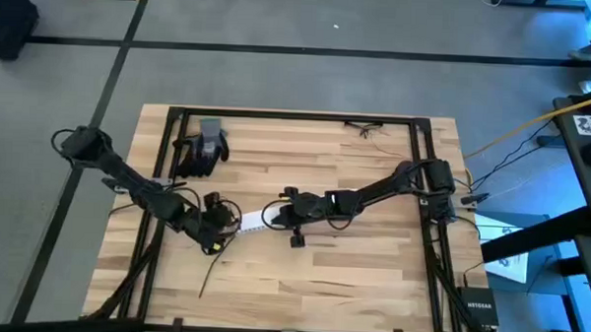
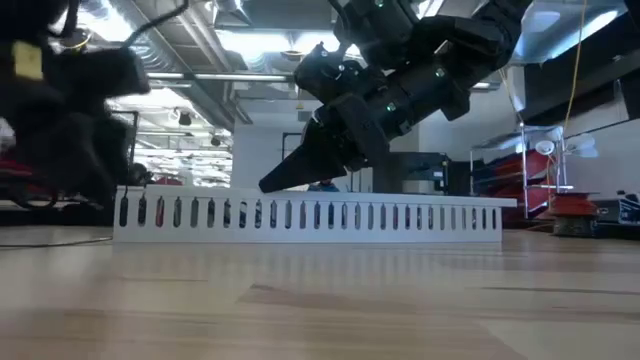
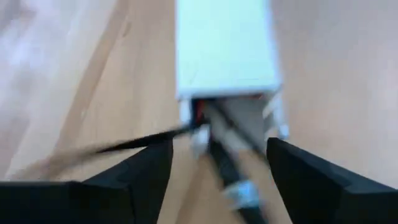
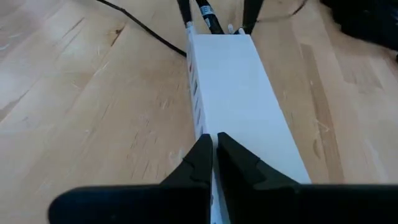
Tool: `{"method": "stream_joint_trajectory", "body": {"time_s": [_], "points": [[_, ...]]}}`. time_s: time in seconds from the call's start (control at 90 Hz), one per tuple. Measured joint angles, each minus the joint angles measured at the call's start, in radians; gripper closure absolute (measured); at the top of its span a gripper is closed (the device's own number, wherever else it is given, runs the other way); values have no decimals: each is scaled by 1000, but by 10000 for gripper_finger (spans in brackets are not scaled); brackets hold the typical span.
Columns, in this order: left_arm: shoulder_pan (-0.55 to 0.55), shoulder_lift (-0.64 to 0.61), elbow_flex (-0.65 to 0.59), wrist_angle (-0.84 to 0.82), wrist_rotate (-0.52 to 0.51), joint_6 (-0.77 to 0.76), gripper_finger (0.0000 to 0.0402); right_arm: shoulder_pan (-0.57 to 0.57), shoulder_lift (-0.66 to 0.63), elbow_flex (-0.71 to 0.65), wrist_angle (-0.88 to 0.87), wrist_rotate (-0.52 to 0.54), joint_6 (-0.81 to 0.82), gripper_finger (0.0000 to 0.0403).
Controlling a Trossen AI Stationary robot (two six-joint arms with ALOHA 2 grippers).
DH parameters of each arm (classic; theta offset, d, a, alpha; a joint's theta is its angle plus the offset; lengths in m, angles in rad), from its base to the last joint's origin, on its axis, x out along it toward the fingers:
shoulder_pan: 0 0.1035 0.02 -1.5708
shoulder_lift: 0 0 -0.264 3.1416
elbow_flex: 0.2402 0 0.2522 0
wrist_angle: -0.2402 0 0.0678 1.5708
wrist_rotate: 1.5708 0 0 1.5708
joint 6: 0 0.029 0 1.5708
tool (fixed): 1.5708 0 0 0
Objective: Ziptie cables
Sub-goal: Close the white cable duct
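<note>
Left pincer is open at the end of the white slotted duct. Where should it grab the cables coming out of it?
Probably just outside the white slotted duct mouth, where the cables are still bunched. Bring the left pincer straight along the duct's axis, fingers either side. The right pincer sits partway along the duct.

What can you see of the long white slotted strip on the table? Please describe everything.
The white slotted strip is a long, hollow channel that looks like plastic, with a closed flat top and a row of narrow vertical slots along its side. It lies flat on the wooden table, near the middle. The right tool is shut at one side edge, partway along. At one end dark cables come out of its open mouth, between the open fingers of the left tool.
</note>
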State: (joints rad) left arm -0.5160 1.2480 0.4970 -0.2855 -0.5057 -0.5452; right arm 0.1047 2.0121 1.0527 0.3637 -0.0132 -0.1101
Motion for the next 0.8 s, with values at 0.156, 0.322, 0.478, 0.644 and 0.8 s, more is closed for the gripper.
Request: {"method": "stream_joint_trajectory", "body": {"time_s": [0.156, 0.322, 0.478, 0.644, 0.8], "points": [[-7, -1, 73, -35, -7, 15, 149, 0, 0, 0, 1, 3, 0, 384], [-38, 0, 74, 2, 0, -21, 149, 0, 0, 0, 0, 3, 0, 384], [-65, 32, 62, -12, 28, -106, 148, 0, 0, 0, 1, 3, 0, 384], [-83, 113, 21, -8, 32, -185, 148, -1, 0, 0, 0, 3, 0, 384], [-83, 110, 62, -34, 32, -201, 148, -1, 0, 0, 0, 3, 0, 384]]}}
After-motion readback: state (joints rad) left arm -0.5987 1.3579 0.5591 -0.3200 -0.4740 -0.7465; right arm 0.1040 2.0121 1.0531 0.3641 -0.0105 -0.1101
